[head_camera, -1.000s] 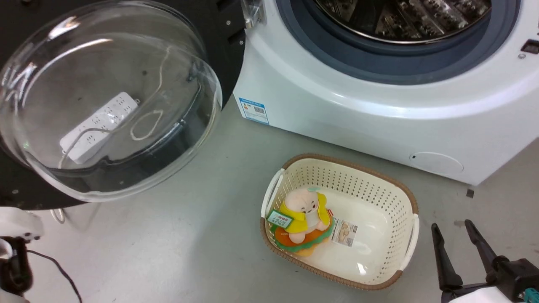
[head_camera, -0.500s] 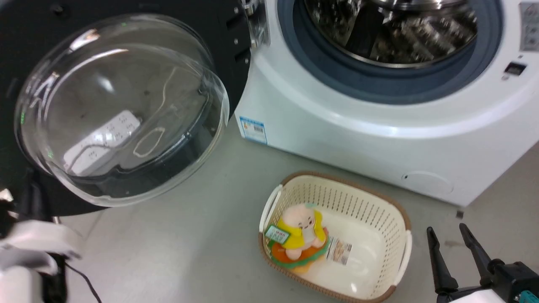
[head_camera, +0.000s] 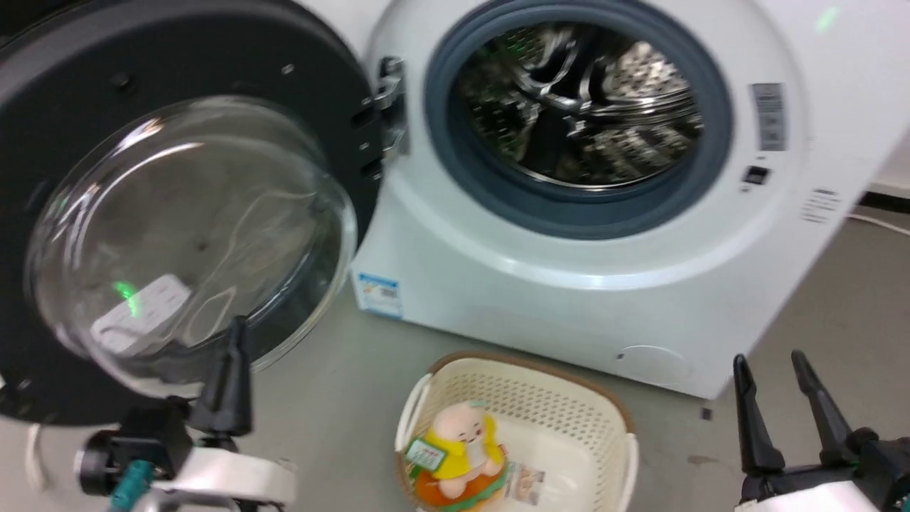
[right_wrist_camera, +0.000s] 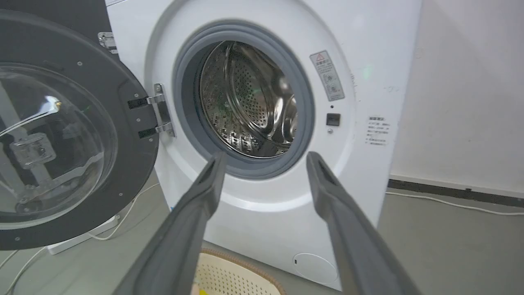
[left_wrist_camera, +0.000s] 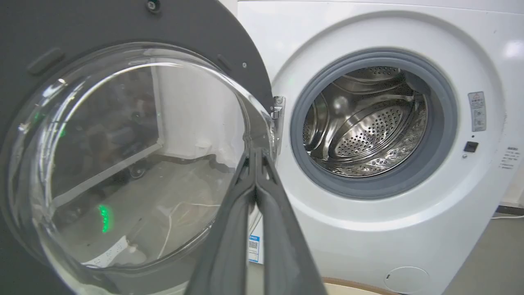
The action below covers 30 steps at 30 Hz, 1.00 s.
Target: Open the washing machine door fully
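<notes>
The washing machine (head_camera: 569, 291) (left_wrist_camera: 368, 229) (right_wrist_camera: 262, 221) is a white front-loader with its steel drum (head_camera: 576, 107) exposed. Its door (head_camera: 92, 92) (left_wrist_camera: 123, 24) (right_wrist_camera: 131, 106), a black disc with a clear glass bowl (head_camera: 185, 235), stands swung out wide on the left, hanging from a metal hinge (head_camera: 389, 107). My left gripper (head_camera: 234, 334) (left_wrist_camera: 254, 153) is shut and empty, low in front of the bowl, apart from it. Down at the lower right, my right gripper (head_camera: 771, 359) (right_wrist_camera: 265, 157) stands open and empty, pointing at the drum opening.
A cream perforated basket (head_camera: 611, 427) with a plush toy (head_camera: 458, 455) sits on the grey floor before the machine. Behind the door lie a white power strip (right_wrist_camera: 82, 237) and cables. A wall (right_wrist_camera: 470, 90) rises right of the machine.
The head camera has tilted up, so the whole scene sits lower. My left gripper has risen into view in front of the door's glass. The right gripper stays open.
</notes>
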Available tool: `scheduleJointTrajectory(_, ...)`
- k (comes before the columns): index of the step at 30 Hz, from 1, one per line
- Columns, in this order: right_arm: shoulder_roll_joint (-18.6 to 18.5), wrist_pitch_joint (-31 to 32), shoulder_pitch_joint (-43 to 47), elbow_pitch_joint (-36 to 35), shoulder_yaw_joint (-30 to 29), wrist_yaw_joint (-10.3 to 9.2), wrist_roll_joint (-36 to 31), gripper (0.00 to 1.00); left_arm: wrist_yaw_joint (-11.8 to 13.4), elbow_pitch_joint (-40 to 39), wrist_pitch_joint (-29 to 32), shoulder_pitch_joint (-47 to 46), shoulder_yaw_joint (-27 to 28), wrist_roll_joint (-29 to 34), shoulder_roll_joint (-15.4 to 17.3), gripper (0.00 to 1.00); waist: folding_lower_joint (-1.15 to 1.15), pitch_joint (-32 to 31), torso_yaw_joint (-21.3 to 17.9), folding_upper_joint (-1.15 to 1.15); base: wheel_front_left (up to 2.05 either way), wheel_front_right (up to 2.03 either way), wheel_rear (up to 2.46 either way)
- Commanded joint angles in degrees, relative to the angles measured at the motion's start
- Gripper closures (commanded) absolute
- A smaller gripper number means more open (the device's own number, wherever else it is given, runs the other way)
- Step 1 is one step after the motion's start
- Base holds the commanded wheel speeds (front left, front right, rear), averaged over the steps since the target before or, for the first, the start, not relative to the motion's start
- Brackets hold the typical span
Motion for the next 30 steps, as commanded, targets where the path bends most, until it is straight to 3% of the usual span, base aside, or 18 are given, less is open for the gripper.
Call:
scheduleJointTrajectory(1,0.2,-0.2,0.1,-1.3,0.2,0.05,0.1,0.0,0.0,-0.9,-0.3,1.1,-0.5,0.2,-0.8,1.0,0.01,-1.9,-2.7,0.0,0.0,0.0,0.0)
scheduleJointTrajectory(7,0.3,-0.2,1.3,-4.7,1.6,0.05,-1.4,0.0,1.2,-2.4,-0.3,3.7,-2.7,0.5,-3.2,1.0,0.01,-2.7,-7.5,0.0,0.0,0.0,0.0)
scheduleJointTrajectory(8,0.3,-0.2,1.5,-4.7,1.8,0.05,-1.5,0.0,1.5,-2.3,-0.3,4.0,-3.1,0.8,-3.4,0.8,0.01,-2.8,-8.3,0.0,0.0,0.0,0.0)
scheduleJointTrajectory(9,0.3,-0.3,1.7,-4.7,1.9,0.05,-1.5,0.0,1.9,-2.3,-0.3,4.4,-3.4,1.1,-3.6,0.53,0.01,-2.9,-9.1,0.0,0.0,0.0,0.0)
scheduleJointTrajectory(10,0.3,-0.3,1.9,-4.6,2.0,0.05,-1.5,0.0,2.2,-2.0,-0.3,4.8,-3.8,1.1,-3.8,0.0,0.01,-2.9,-9.8,0.0,0.0,0.0,0.0)
scheduleJointTrajectory(16,0.3,-0.3,3.0,-3.3,2.6,0.05,-1.2,0.0,3.7,1.4,-0.3,6.5,-6.1,2.7,-4.4,0.0,0.01,-3.0,-13.1,0.0,0.0,0.0,0.0)
scheduleJointTrajectory(30,0.3,-0.3,3.6,-0.7,2.7,0.05,-2.0,0.0,3.2,6.4,-0.3,6.4,-8.3,2.1,-4.8,0.0,0.01,-2.4,-15.2,0.0,0.0,0.0,0.0)
